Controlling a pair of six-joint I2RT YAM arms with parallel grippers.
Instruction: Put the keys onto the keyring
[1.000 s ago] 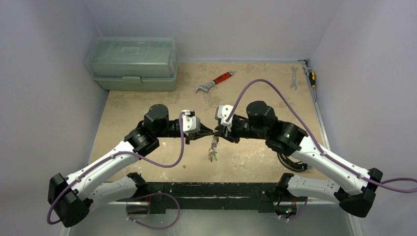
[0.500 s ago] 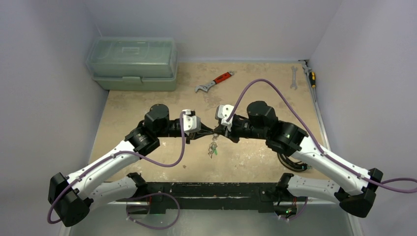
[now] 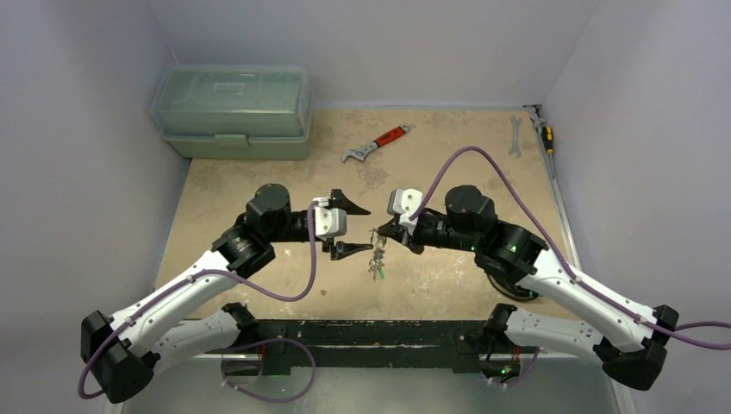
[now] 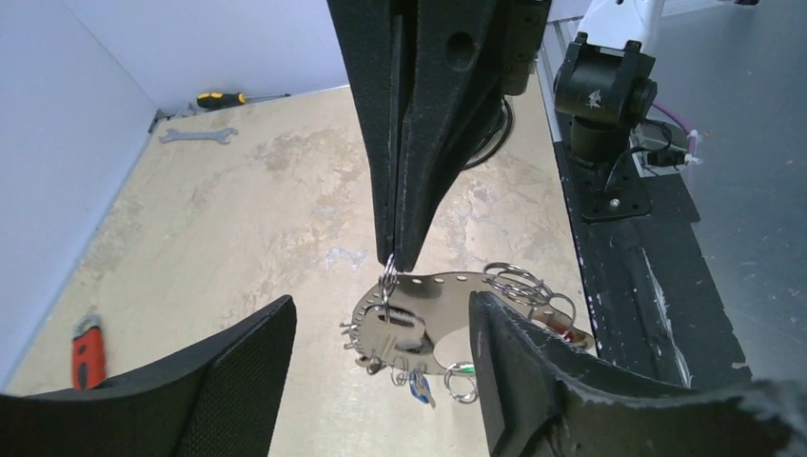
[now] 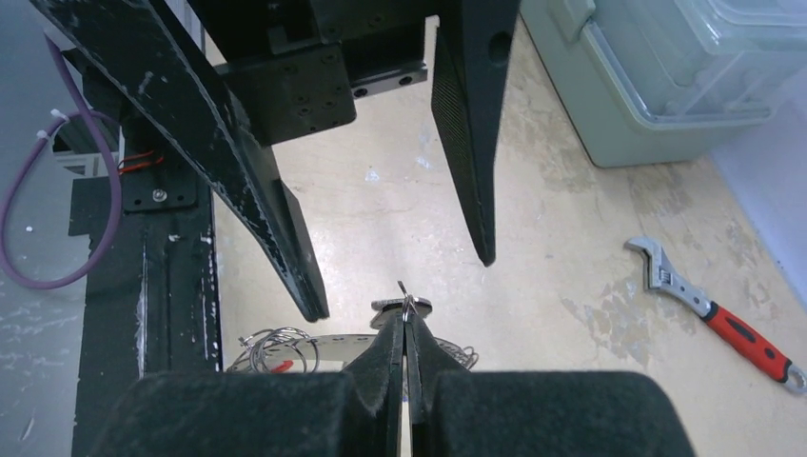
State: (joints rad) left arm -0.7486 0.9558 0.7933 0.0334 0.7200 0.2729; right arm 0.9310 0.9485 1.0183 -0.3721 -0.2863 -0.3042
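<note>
The keyring (image 4: 447, 286) shows in the left wrist view as a flat, curved silvery band with holes, hanging in the air. Small wire rings and keys (image 4: 419, 386) with blue, green and red tags dangle from it. My right gripper (image 3: 382, 235) is shut on a small ring (image 4: 388, 281) at the band's top edge, and the whole bundle (image 3: 377, 259) hangs from it. In the right wrist view the ring (image 5: 405, 303) sticks out of the closed tips of my right gripper (image 5: 404, 319). My left gripper (image 3: 371, 230) stands open just left of the bundle. Its fingers (image 4: 243, 371) flank the bundle without touching.
A green lidded toolbox (image 3: 233, 112) stands at the back left. A red-handled wrench (image 3: 377, 144) lies mid-back, with a plain spanner (image 3: 515, 135) and a screwdriver (image 3: 545, 134) at the back right. The black base rail (image 3: 371, 332) runs along the near edge.
My left gripper has opened and let go of the bundle. The right gripper has shut on the small ring and shifted slightly right with the bundle.
</note>
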